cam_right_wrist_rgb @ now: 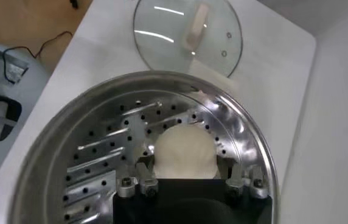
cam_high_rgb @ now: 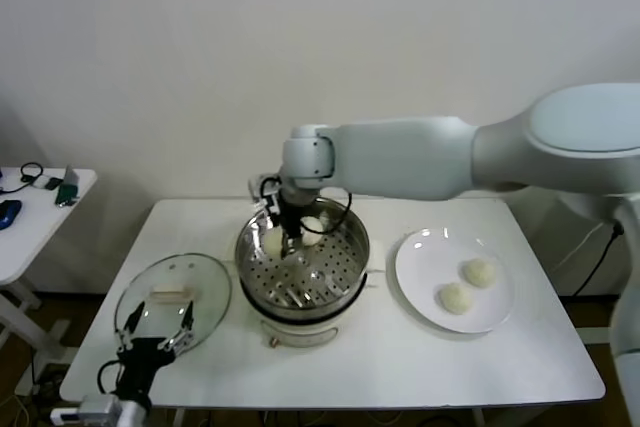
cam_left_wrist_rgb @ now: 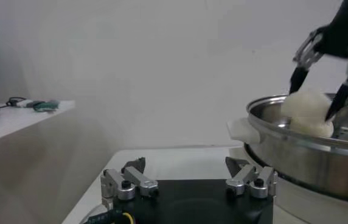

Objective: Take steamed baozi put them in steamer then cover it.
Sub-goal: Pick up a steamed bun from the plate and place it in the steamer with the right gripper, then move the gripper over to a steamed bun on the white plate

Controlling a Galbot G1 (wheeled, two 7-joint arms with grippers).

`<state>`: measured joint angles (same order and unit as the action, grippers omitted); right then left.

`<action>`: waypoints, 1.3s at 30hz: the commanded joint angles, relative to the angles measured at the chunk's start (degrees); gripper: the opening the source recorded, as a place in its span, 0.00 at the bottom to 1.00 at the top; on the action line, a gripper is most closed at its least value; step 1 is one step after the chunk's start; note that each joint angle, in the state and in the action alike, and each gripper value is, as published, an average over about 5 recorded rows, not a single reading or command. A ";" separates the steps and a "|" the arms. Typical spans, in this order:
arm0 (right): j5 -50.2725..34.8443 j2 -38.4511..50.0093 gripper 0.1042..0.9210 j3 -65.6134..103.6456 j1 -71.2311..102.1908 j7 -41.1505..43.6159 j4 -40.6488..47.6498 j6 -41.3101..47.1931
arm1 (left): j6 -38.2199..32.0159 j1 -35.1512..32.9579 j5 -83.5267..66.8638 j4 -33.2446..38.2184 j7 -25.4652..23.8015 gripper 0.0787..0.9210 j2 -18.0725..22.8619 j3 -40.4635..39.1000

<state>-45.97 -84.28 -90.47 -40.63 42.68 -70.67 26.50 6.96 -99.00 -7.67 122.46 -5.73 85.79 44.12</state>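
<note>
From the head view, the steamer point(cam_high_rgb: 302, 272) sits in the middle of the white table point(cam_high_rgb: 400, 357), on top of a cream cooker base point(cam_high_rgb: 297, 332). The right gripper point(cam_high_rgb: 293, 237) reaches down into the steamer at its far left side, and its fingers are closed around one steamed baozi point(cam_high_rgb: 273, 241). Another bun point(cam_high_rgb: 312, 226) lies inside the steamer just beside it, near the far wall. To the right of the steamer is a white plate point(cam_high_rgb: 425, 252), and two more buns point(cam_high_rgb: 456, 298) rest on it, apart from each other. To the left of the steamer the cover point(cam_high_rgb: 173, 300) lies flat on the table with its cream handle up. The left gripper point(cam_high_rgb: 157, 332) waits near the cover, on the side away from the steamer, and its fingers are spread wide with nothing in them. In the left wrist view, the left gripper point(cam_left_wrist_rgb: 189, 176) shows its two fingers far apart, well above the table. The steamer point(cam_left_wrist_rgb: 308, 149) is off to one side, and the right gripper point(cam_left_wrist_rgb: 320, 94) pinches a bun point(cam_left_wrist_rgb: 306, 112) just above the steamer's rim. In the right wrist view, the right gripper point(cam_right_wrist_rgb: 190, 181) holds the bun point(cam_right_wrist_rgb: 183, 152) from both sides, over the holey floor of the steamer point(cam_right_wrist_rgb: 101, 140). The cover point(cam_right_wrist_rgb: 187, 35) lies on the table past the steamer's rim.
</note>
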 commanded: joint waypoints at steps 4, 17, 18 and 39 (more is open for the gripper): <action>2.63 -4.60 0.71 -0.27 4.99 -2.14 4.51 1.22 | -0.24 -0.23 0.03 -0.02 0.02 0.88 0.22 0.11; 5.41 3.83 0.88 0.92 -3.63 5.98 0.92 -6.02 | -0.10 -0.67 0.01 0.61 -0.01 0.88 0.17 0.40; 5.36 5.63 0.88 0.69 -5.21 7.60 0.12 -6.97 | -0.01 -0.64 0.05 0.71 -0.02 0.88 0.19 0.35; 21.26 48.21 0.88 -11.38 -8.73 20.15 -9.92 -16.99 | 0.65 0.72 1.26 0.34 -0.32 0.88 0.55 -1.29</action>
<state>-34.83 -52.29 -98.47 -52.72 59.80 -77.37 12.63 7.63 -98.40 -6.60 122.94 -6.02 86.26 43.06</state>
